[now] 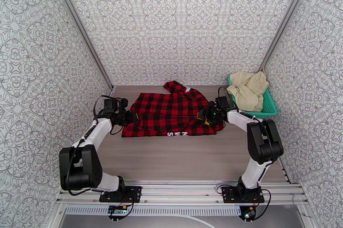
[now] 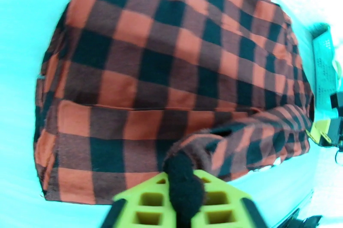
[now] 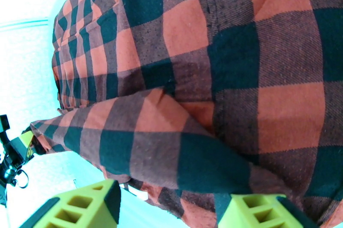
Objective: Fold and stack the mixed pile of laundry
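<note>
The red-and-black checked flannel shirt lies spread across the back middle of the table, with a white label at its near hem. My left gripper is at the shirt's left edge. In the left wrist view a dark bunched fold of the shirt fills the narrow gap of the left gripper. My right gripper is at the shirt's right edge. Its fingers stand wide apart, open, with a loose fold of the shirt draped just above them. Cream-beige cloth pieces are heaped at the back right.
The cream cloths sit in a teal mesh basket against the right wall. Patterned walls close in the table on three sides. Bare wooden tabletop stretches from the shirt to the near rail with the arm bases.
</note>
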Robot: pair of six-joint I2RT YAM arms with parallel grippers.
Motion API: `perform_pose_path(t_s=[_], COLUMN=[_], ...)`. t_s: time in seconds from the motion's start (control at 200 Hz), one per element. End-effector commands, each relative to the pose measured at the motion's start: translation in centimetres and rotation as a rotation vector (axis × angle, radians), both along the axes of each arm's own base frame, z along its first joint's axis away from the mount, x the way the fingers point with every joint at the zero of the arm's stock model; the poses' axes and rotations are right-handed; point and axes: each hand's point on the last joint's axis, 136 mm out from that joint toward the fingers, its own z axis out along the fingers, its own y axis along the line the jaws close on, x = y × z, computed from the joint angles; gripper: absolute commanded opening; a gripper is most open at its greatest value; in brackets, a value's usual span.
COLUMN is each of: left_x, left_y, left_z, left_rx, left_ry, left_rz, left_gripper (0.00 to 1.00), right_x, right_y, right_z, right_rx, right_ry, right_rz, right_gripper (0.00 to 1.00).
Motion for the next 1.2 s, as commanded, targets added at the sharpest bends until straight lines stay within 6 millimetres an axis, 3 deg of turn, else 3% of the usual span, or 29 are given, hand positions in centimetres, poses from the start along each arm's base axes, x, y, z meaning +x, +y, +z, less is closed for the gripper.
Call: perform_pose_path(t_s=[0.0, 0.14, 0.295, 0.42, 0.625, 0.74, 0.845, 1.005, 1.195], left_x=[-0.6, -0.7, -0.7, -1.3, -0.8, -0.1, 0.6, 1.1, 1.4], left_y=[2.0, 4.0, 3.3, 3.9, 3.6, 3.1, 2.5, 2.0, 0.9], left_z=[-2.1, -2.6, -3.0, -4.8, -7.6, -8.8, -8.6, -6.6, -2.8], left_rx=[0.034, 0.111, 0.168, 0.295, 0.332, 0.336, 0.318, 0.316, 0.266], left_ry=[0.069, 0.083, 0.112, 0.200, 0.264, 0.277, 0.252, 0.188, 0.088], left_rz=[0.087, 0.155, 0.119, 0.111, 0.090, 0.071, 0.062, 0.054, 0.032], left_gripper=[0.64, 0.67, 0.68, 0.69, 0.67, 0.55, 0.40, 0.16, 0.03], right_x=[0.7, 0.6, 0.6, 0.5, 0.5, 0.5, 0.6, 1.9, 3.6], right_y=[-0.2, -0.2, -0.3, -0.2, -0.3, -0.7, -0.7, -0.2, -0.1], right_z=[0.1, -0.2, -0.3, -0.4, -0.2, -0.2, -0.1, 0.8, 0.3], right_rx=[-0.005, -0.003, 0.001, 0.005, -0.010, -0.026, -0.018, 0.031, 0.029], right_ry=[-0.009, -0.006, -0.004, -0.003, -0.011, -0.015, -0.017, -0.039, -0.041], right_rz=[-0.002, 0.001, 0.000, 0.003, 0.005, 0.003, -0.004, -0.024, -0.052], right_gripper=[0.63, 0.63, 0.63, 0.63, 0.63, 0.63, 0.63, 0.62, 0.62])
